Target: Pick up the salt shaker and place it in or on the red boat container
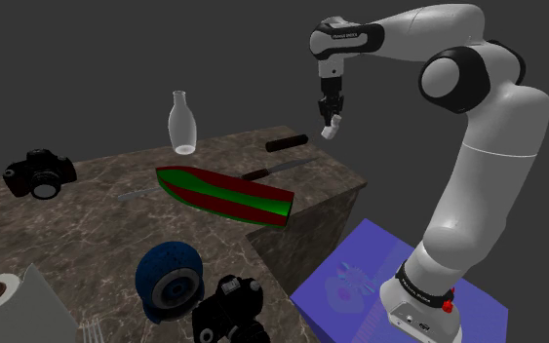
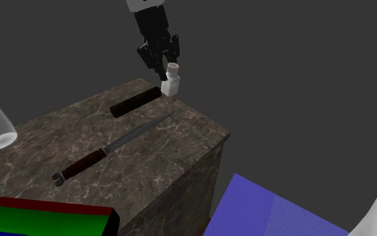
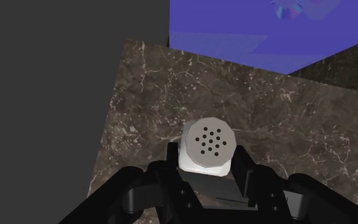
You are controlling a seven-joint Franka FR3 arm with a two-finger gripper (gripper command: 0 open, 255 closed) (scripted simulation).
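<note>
A small white salt shaker (image 1: pixel 333 126) with a holed cap hangs above the marble table's (image 1: pixel 87 209) far corner, clasped in my black gripper (image 1: pixel 332 114). In the second exterior view the shaker (image 2: pixel 171 78) is tilted, just off the tabletop, with the gripper (image 2: pixel 163 64) shut on it from above. In the wrist view the fingers clasp the shaker (image 3: pixel 209 146) on both sides, cap facing the camera. The red boat container (image 1: pixel 225 195), striped green inside, lies mid-table, well toward the shoulder view's left of the gripper; its end (image 2: pixel 39 218) appears in the second exterior view.
A dark cylinder (image 2: pixel 134 102) and a knife (image 2: pixel 106 151) lie on the table below the gripper. A glass bottle (image 1: pixel 182 123) stands at the back. Two cameras (image 1: pixel 38 173) (image 1: pixel 228 310), a blue round object (image 1: pixel 170 278) and a paper roll (image 1: pixel 14 297) sit nearer. A purple mat (image 1: pixel 360 283) covers the floor.
</note>
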